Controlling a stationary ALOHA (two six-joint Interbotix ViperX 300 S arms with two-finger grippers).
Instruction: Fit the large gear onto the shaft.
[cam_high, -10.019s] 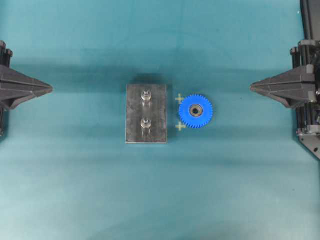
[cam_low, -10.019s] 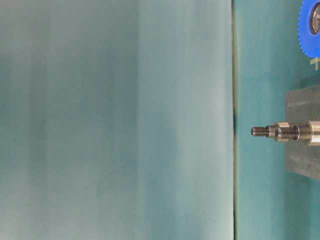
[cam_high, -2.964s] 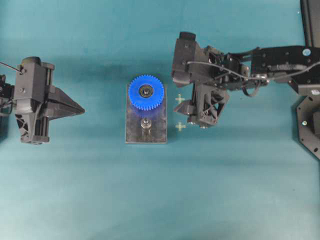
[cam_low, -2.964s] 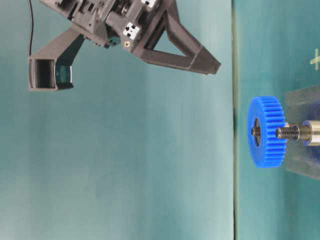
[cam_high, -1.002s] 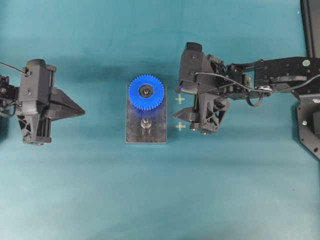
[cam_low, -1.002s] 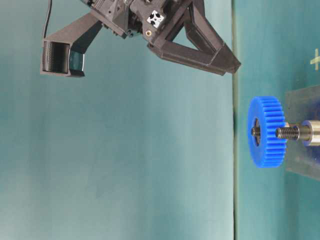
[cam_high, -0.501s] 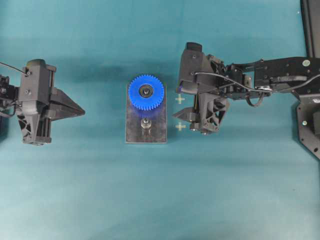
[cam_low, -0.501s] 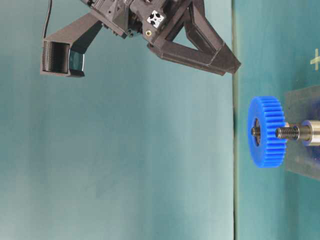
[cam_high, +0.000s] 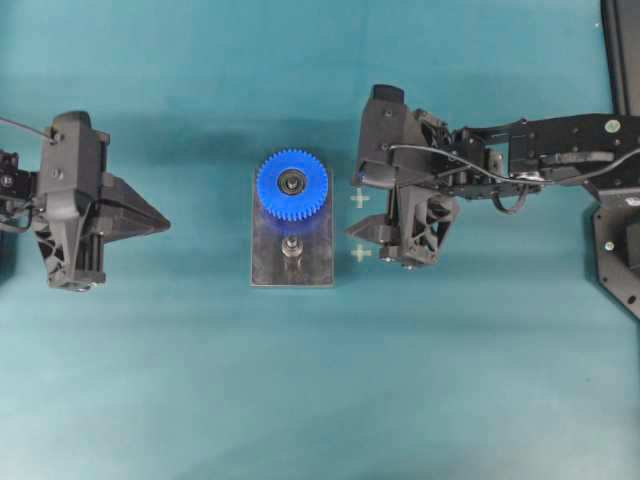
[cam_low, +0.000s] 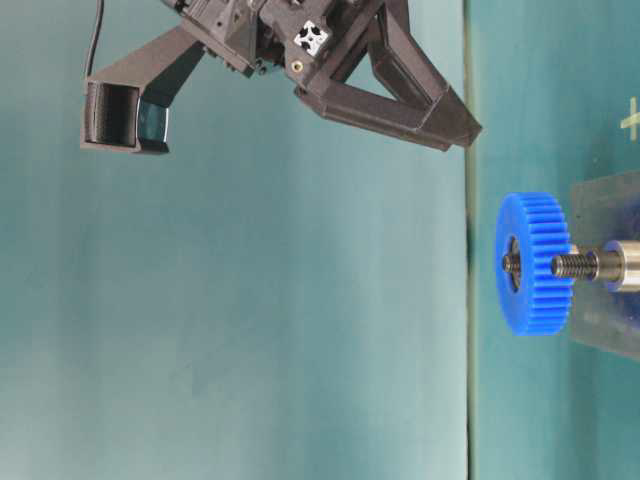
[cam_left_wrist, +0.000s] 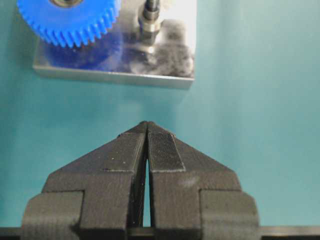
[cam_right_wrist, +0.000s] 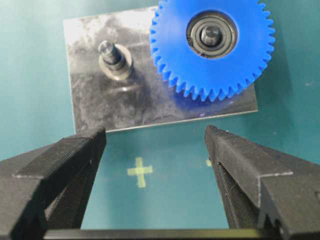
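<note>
The large gear (cam_high: 292, 185) is bright blue and sits on the far shaft of the dark grey plate (cam_high: 312, 270), with the shaft tip showing in its hub (cam_right_wrist: 211, 34). It also shows in the table-level view (cam_low: 533, 263) and the left wrist view (cam_left_wrist: 67, 20). The second peg (cam_high: 291, 247) stands bare. My right gripper (cam_high: 365, 208) is open and empty, hovering over the table just right of the plate, as the right wrist view (cam_right_wrist: 155, 132) also shows. My left gripper (cam_high: 165, 222) is shut and empty, well left of the plate, which lies ahead of it in its wrist view (cam_left_wrist: 147, 127).
Two pale cross marks (cam_high: 360, 198) (cam_high: 360, 253) lie on the teal table between the plate and my right gripper. A dark frame (cam_high: 620, 60) stands at the far right edge.
Only my left gripper has moved slightly in the last second. Ten seconds ago the gear lay on the table right of the plate; it now sits on the far shaft. Both arms have come in.
</note>
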